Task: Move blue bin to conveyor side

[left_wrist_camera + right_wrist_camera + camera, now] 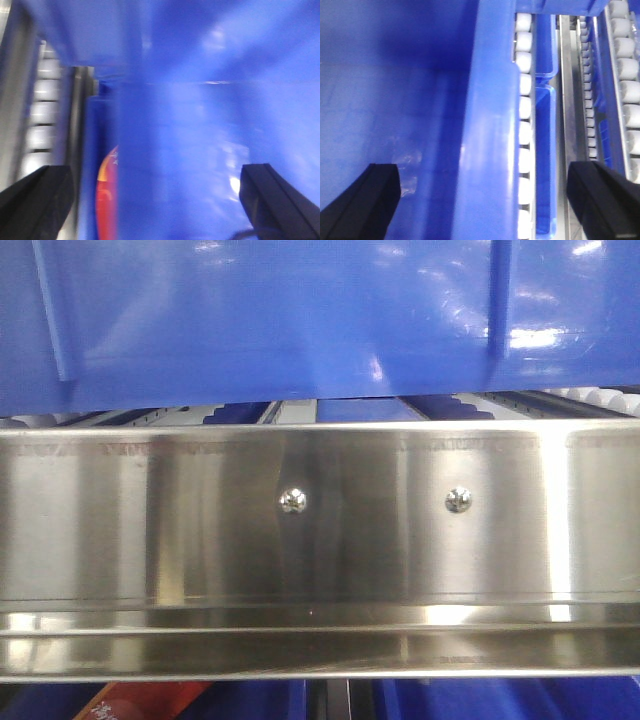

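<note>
Spread wide, the left gripper (155, 207) and right gripper (485, 207) each straddle a wall of the blue bin (300, 320) — apparently to clamp it.

A shiny steel rail (320, 550) spans the front view from edge to edge. Two round-headed screws (292, 500) sit level with each other in its upper face, well apart. Behind its top edge, white rollers (612, 397) peep out at the far right. Under the rail an orange-red thing (140, 702) shows at bottom left, too cropped to identify. In the right wrist view a row of rollers runs top to bottom, with more rows and steel strips (565, 100) further right.
</note>
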You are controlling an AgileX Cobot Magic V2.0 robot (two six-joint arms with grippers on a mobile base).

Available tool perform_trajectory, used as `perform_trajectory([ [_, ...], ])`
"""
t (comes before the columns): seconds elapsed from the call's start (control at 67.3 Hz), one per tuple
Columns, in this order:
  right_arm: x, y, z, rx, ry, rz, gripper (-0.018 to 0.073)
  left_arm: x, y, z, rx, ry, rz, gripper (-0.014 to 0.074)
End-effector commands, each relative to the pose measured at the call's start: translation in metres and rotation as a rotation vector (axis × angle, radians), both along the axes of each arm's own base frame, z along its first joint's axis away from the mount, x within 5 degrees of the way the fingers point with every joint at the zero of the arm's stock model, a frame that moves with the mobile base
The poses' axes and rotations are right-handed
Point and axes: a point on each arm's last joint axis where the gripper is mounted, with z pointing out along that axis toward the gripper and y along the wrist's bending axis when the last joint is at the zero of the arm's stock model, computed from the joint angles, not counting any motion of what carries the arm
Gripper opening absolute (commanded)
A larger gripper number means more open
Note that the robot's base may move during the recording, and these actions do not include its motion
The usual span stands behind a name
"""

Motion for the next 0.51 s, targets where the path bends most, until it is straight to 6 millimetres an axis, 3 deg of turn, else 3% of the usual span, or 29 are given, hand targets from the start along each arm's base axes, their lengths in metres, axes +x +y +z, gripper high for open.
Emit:
perform_trajectory([
  [0.0, -0.001, 0.000, 0.005, 0.007, -0.027, 0.001, 0.0559, 0.002, 0.001, 0.000, 0.018, -0.006, 0.001, 0.0568],
  [0.49, -0.001, 0.000, 0.005, 0.007, -0.027, 0.001, 0.0559, 0.022, 0.001, -0.024, 0.037, 0.063, 0.004, 0.0568],
])
